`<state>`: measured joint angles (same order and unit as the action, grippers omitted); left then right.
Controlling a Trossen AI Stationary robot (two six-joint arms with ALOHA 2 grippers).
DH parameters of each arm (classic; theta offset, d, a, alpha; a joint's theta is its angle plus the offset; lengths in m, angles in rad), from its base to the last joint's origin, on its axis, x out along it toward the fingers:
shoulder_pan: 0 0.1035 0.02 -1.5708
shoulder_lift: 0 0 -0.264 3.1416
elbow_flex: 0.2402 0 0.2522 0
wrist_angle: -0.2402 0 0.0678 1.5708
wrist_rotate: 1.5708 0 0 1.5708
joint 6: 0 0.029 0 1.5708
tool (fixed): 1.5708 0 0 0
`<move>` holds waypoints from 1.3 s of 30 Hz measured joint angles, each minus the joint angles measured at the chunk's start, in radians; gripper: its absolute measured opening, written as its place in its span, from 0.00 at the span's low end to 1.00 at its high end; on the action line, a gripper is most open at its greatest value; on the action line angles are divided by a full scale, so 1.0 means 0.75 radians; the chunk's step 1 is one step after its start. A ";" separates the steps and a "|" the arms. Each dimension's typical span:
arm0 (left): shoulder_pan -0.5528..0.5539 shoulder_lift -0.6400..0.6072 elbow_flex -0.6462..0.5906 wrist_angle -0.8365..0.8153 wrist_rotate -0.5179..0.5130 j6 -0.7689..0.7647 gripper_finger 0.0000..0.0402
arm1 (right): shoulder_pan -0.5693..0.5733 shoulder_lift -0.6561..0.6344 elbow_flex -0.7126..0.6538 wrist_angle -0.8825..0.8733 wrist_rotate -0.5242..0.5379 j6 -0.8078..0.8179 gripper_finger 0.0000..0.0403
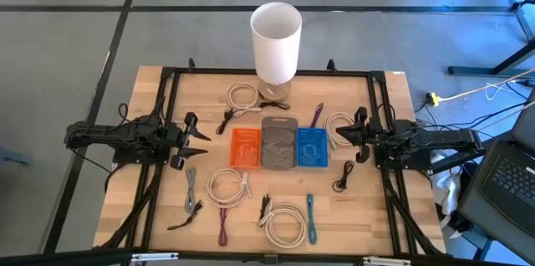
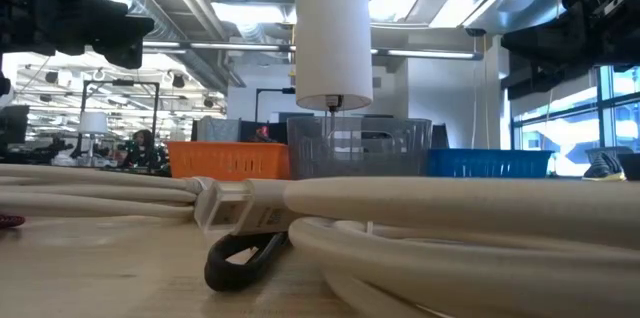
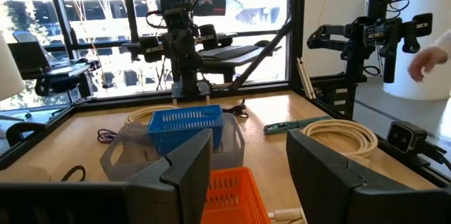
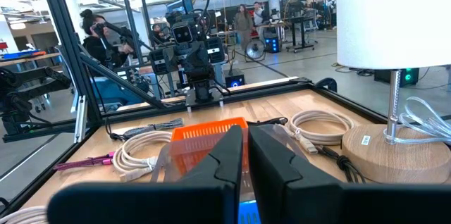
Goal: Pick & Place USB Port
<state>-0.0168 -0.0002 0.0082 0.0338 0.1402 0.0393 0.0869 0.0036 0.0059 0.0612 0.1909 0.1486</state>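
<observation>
On wooden table (image 1: 159, 216): left gripper (image 1: 194, 139) fingers spread, right gripper (image 1: 351, 135) fingers nearly closed, both empty. Tangled coiled white cables (image 1: 229, 187) risk snagging, I judge.

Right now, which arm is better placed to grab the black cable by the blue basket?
Right, probably. The black cable lies just below the right gripper, on the blue basket's side. The left gripper waits across the three baskets, fingers open; the right's look nearly shut and would need opening.

Grey floor (image 1: 67, 40); bright windows (image 3: 84, 13)
</observation>
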 joint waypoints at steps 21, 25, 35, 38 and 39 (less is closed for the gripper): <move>0.000 0.000 0.000 0.000 0.000 0.000 0.44 | 0.000 0.000 0.000 0.019 0.000 0.001 0.07; 0.000 0.000 0.000 -0.002 -0.029 0.000 0.44 | 0.000 0.000 0.000 0.052 0.000 0.001 0.07; 0.000 0.000 0.000 0.021 -0.342 0.234 0.44 | 0.000 0.000 0.000 0.161 0.000 0.041 0.07; -0.001 0.000 -0.001 0.146 -0.336 0.124 0.44 | 0.000 0.000 0.001 0.380 0.000 0.094 0.07; -0.001 0.000 -0.001 0.202 -0.333 0.090 0.44 | 0.000 0.000 0.001 0.470 0.001 0.110 0.07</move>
<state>-0.0177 -0.0002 0.0078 0.1849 -0.1093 0.1069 0.0868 0.0036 0.0066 0.4135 0.1913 0.2311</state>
